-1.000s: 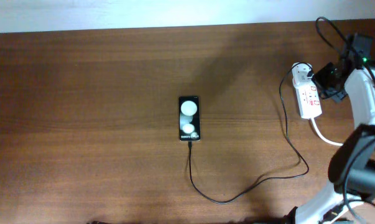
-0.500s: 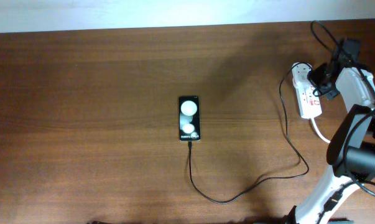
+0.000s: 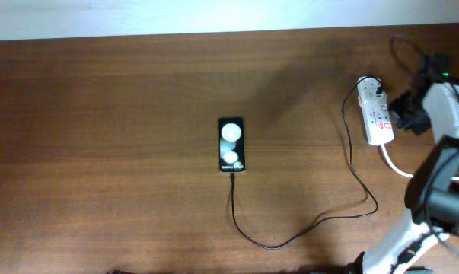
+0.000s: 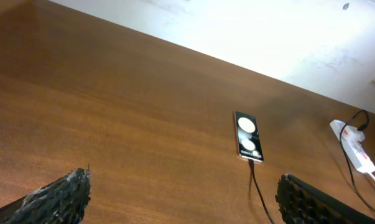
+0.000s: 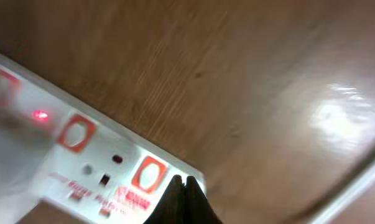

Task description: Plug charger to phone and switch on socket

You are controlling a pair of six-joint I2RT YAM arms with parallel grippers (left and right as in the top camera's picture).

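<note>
The phone point(image 3: 231, 144), a black slab with two white round patches, lies flat mid-table and also shows in the left wrist view point(image 4: 248, 136). The charger point(image 3: 305, 227), a thin black cable, runs from the phone's near end in a loop to the socket point(image 3: 375, 115), a white power strip at the far right. In the right wrist view the socket point(image 5: 94, 155) shows red-framed switches and a small lit red light point(image 5: 40, 115). My right gripper point(image 5: 182, 186) is shut with its tips at the strip's edge beside a switch. My left gripper point(image 4: 181, 199) is open and empty, high above the table.
The thick white cord point(image 3: 396, 164) leaves the socket's near end toward the right arm. The table's far edge meets a white wall point(image 3: 214, 15). The right arm's body point(image 3: 442, 183) fills the right edge.
My right gripper has shifted slightly nearer, along the socket's right side. Phone, charger and left arm have not moved.
</note>
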